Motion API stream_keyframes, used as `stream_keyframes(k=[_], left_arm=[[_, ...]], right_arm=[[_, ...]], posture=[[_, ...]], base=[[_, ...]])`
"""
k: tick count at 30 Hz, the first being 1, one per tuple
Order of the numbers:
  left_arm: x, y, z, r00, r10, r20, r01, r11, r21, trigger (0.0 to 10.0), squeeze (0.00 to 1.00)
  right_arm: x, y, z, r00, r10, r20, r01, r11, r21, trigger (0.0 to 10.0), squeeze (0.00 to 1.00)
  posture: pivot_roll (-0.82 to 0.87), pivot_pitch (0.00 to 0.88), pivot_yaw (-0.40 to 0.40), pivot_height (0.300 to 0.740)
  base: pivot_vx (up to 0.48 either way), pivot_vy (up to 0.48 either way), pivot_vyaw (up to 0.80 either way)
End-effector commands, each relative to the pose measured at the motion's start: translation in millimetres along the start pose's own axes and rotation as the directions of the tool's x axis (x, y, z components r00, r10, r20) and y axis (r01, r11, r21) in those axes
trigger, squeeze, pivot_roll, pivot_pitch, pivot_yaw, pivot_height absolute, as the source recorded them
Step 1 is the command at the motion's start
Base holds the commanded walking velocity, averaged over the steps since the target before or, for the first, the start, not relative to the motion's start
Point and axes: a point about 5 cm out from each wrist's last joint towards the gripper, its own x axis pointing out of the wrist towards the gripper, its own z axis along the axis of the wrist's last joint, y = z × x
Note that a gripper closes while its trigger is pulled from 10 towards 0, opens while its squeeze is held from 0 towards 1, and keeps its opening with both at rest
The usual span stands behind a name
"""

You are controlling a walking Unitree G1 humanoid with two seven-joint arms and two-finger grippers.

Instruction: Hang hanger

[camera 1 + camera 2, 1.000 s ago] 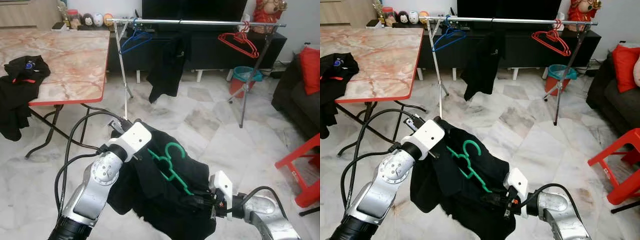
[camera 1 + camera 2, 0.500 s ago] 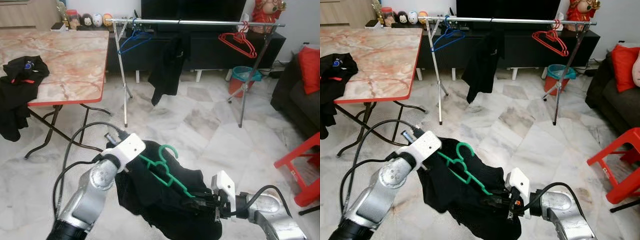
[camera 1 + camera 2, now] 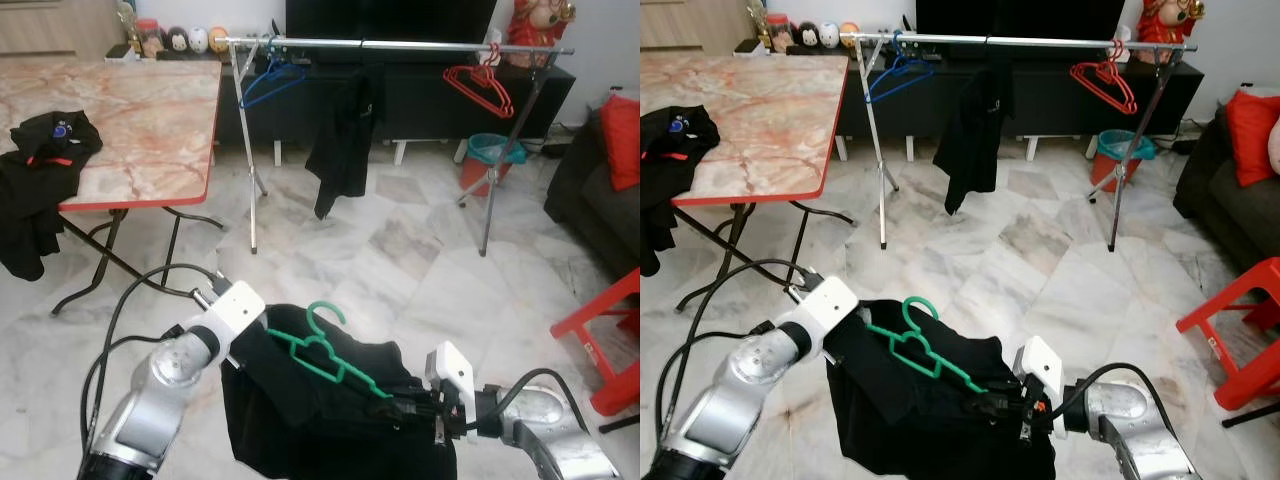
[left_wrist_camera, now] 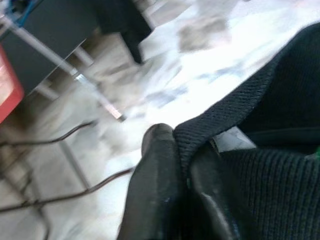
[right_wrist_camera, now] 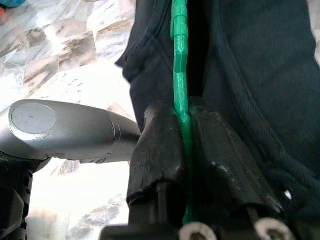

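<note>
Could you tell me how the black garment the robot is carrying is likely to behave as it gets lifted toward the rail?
Probably floppy: the black garment sags in folds between the left gripper and right gripper. It likely slides little, since the left fingers pinch its hem. The green hanger looks stiff and should carry it.

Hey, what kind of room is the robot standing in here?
Most likely a home living room: a large black television on a low black cabinet, a dark sofa with a red cushion, and a metal clothes rail on the marble floor.
</note>
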Motion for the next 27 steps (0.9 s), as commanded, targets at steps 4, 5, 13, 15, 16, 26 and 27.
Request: stream_keyframes(k=[4,5,13,15,16,26,27], left_arm=[[-10.3,-0.8,0,0.990,-0.138,0.040,0.138,0.990,0.002,10.0,1.00],[-14.3,0.9,4,0.981,-0.177,0.076,0.178,0.984,-0.006,10.0,1.00],[-32.5,27.1,18,0.948,-0.290,0.132,0.293,0.956,-0.003,10.0,1.00],[-35.7,33.0,20,0.939,-0.305,0.158,0.314,0.949,-0.035,10.0,1.00],[-37.4,36.4,21,0.933,-0.314,0.174,0.329,0.943,-0.060,10.0,1.00],[-54.9,35.1,24,0.837,-0.469,0.282,0.529,0.826,-0.194,10.0,1.00],[-56.3,35.8,26,0.829,-0.471,0.303,0.538,0.820,-0.196,10.0,0.00]], right_arm=[[3.2,-3.7,13,0.999,0.009,0.047,-0.007,0.999,-0.048,0.0,0.00],[4.3,-4.0,14,0.999,0.012,0.048,-0.010,0.999,-0.050,0.0,0.00],[4.6,-6.1,16,0.999,0.028,0.023,-0.026,0.997,-0.075,0.0,0.00],[4.7,-6.3,16,0.999,0.034,0.017,-0.032,0.996,-0.078,0.0,0.00],[4.8,-6.7,17,0.999,0.034,0.017,-0.033,0.996,-0.079,0.0,0.00],[6.0,-9.0,19,0.999,0.042,0.015,-0.041,0.995,-0.094,0.0,0.00],[6.0,-8.9,19,0.999,0.045,0.014,-0.043,0.995,-0.094,0.0,0.00]], posture=[[0.15,0.000,-0.054,0.740],[0.15,0.000,-0.056,0.740],[0.15,0.000,-0.054,0.740],[0.15,0.000,-0.055,0.740],[0.15,0.000,-0.055,0.740],[0.15,0.000,-0.058,0.740],[0.15,0.000,-0.061,0.740]], base=[[0.000,0.000,0.00],[0.000,0.000,0.00],[0.000,0.000,0.00],[0.000,0.000,0.00],[0.000,0.000,0.00],[0.000,0.000,0.00],[0.000,0.000,0.00]])
